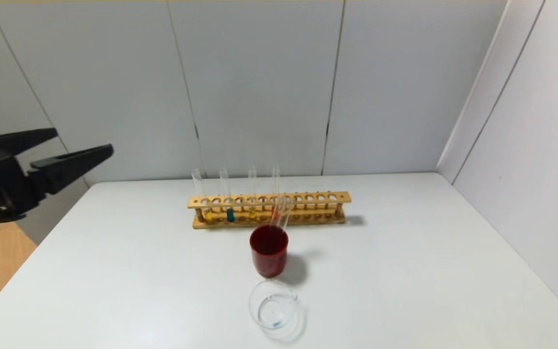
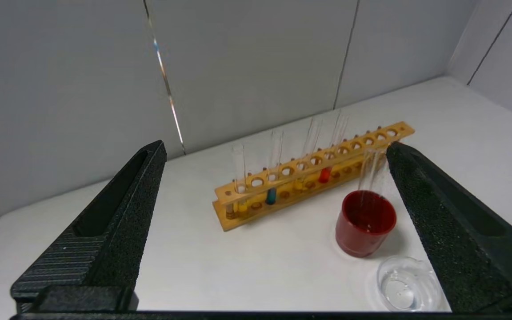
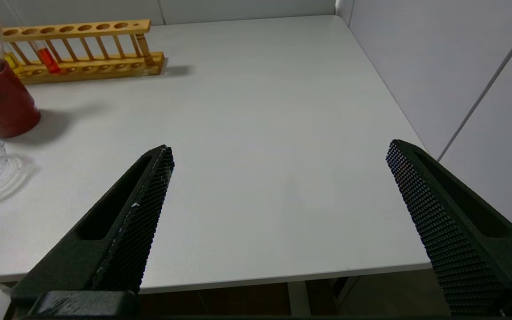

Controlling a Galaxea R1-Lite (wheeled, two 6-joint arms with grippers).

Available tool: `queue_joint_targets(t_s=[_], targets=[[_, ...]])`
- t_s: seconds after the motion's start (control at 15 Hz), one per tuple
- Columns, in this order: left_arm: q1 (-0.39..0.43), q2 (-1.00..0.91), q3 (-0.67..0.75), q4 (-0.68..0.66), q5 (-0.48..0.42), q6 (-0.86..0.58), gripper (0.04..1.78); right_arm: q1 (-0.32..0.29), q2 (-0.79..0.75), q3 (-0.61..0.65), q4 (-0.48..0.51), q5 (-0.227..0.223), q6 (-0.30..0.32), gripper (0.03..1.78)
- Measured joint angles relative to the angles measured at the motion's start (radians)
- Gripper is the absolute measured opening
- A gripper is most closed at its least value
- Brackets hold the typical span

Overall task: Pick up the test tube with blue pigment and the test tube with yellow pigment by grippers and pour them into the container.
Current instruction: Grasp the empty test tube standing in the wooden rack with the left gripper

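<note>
A wooden rack (image 1: 317, 198) stands at the back middle of the white table. The test tube with blue pigment (image 1: 230, 214) (image 2: 271, 195) stands upright in it, second from the rack's left end. The test tube with yellow pigment (image 1: 208, 214) (image 2: 241, 208) stands in the end hole beside it. The container (image 1: 273, 304) (image 2: 405, 289), a low clear beaker, sits near the front edge. My left gripper (image 1: 84, 140) (image 2: 276, 144) hangs open and empty, raised off the table's left side. My right gripper (image 3: 279, 146) is open and empty over the table's front right edge.
A dark-red cup (image 1: 269, 252) (image 2: 365, 224) with empty clear tubes leaning in it stands between rack and beaker. Two more tubes are in the rack, one yellowish (image 1: 252, 212) and one red (image 1: 274, 211). Grey wall panels close the back and right.
</note>
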Motion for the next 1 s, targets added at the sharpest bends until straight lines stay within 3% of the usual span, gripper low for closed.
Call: queue_joint_targets(t_s=[1.0], targets=[[-0.019,0.679,0.124,-0.709,-0.018,-0.007,1.75,0.0,0.0,0.0,0.0,0.0,0.0,1.75]])
